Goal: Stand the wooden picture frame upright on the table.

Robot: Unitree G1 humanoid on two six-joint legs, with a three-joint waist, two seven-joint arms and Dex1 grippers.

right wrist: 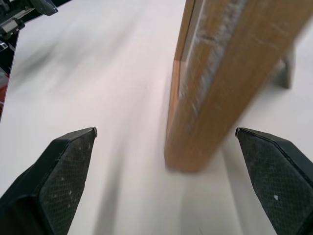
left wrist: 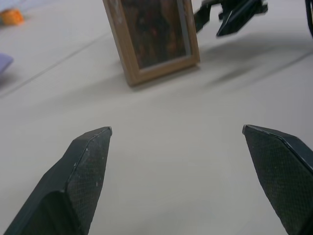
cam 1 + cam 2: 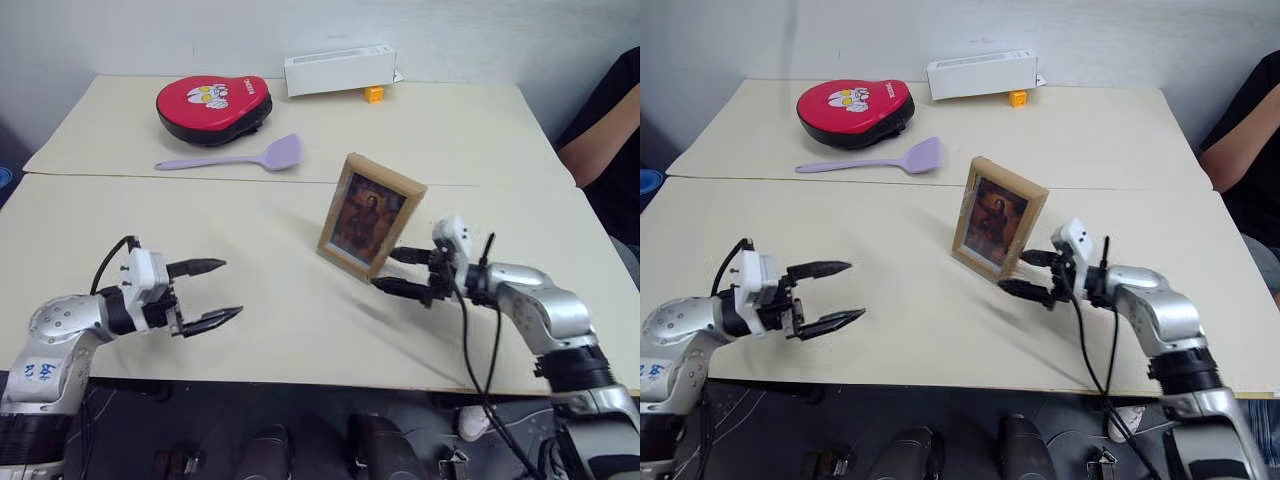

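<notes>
The wooden picture frame (image 3: 368,215) stands up on the table (image 3: 280,330) (brown picture facing out), just in front of the right claw (image 3: 408,272), spread wide. The left claw (image 3: 212,291) is spread too.

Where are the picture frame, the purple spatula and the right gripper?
wooden picture frame (image 3: 368,216), left eye view, on the portrait picture at its front.
purple spatula (image 3: 283,152), left eye view, on its flat blade.
right gripper (image 3: 403,272), left eye view, midway between its fingertips.
</notes>
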